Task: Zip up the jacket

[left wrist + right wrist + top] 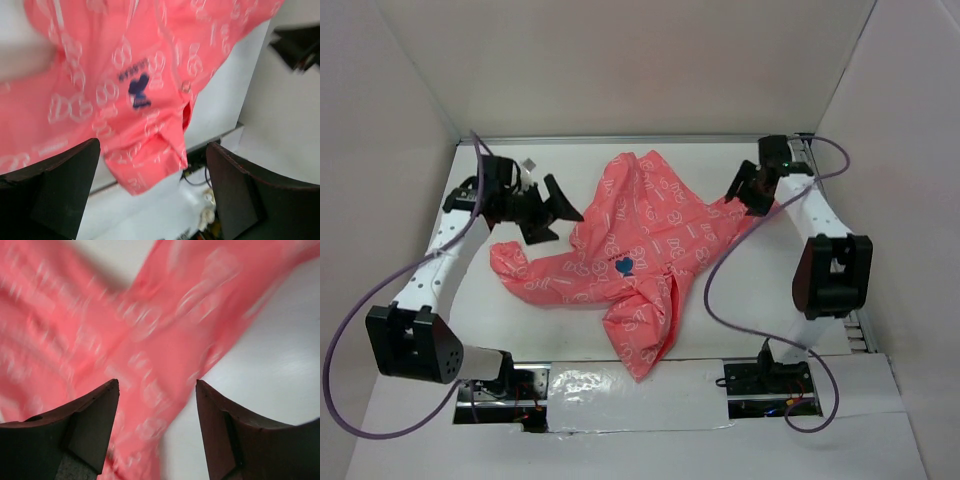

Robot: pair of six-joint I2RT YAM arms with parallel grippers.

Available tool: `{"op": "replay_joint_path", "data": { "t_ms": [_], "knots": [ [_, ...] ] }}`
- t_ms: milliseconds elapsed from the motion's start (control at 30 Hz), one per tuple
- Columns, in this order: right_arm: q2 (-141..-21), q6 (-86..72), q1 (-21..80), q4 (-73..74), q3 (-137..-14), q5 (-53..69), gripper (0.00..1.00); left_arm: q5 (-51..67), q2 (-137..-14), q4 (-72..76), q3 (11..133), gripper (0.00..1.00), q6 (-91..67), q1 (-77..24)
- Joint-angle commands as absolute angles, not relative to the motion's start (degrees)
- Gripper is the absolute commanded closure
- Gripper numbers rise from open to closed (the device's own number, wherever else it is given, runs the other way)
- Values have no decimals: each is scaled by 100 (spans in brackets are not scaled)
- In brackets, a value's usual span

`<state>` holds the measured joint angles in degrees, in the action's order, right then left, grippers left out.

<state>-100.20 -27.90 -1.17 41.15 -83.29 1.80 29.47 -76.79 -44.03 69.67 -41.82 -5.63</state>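
Observation:
The coral-pink jacket (640,255) with white outline print lies crumpled in the middle of the white table, its dark blue chest mark (625,266) facing up. My left gripper (552,212) is open and empty, just behind the jacket's left sleeve. In the left wrist view the jacket (125,80) and its mark (139,91) show beyond the open fingers (60,185). My right gripper (745,190) is open and empty over the jacket's right sleeve end. The right wrist view shows blurred pink fabric (150,350) between and beyond the spread fingers (90,415). A zipper line with a small pull shows on the jacket front.
White walls enclose the table (800,300) on three sides. A small grey piece is part of the left gripper. Purple cables loop from both arms. The arm bases (760,385) sit at the near edge.

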Motion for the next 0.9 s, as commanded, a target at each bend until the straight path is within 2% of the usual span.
{"op": "replay_joint_path", "data": {
  "t_ms": [0,167,267,467,600,733,867],
  "knots": [
    [-9168,-2944,717,3815,-7394,992,30,2532,-8704,-4272,7750,1,-3675,-422],
    [-8578,-3076,1555,3586,-6329,1396,27,2382,-10736,-4526,9358,5,-2841,-299],
    [-8604,-3146,1784,3577,-6110,1494,27,2294,-11248,-4543,10000,8,-2515,-299],
    [-8964,-3278,2012,3349,-5994,1644,26,2663,-11830,-4272,10125,9,-2144,-527],
    [-9421,-3278,2092,3042,-6029,1599,26,2241,-12311,-4157,10229,10,-2171,-861],
    [-9667,-3392,2066,2909,-6117,1503,26,2206,-12708,-4219,10538,27,-2355,-861],
    [-9826,-3524,2004,2699,-6091,1626,25,1855,-12805,-4332,10687,33,-2513,-844]
  ]
}}
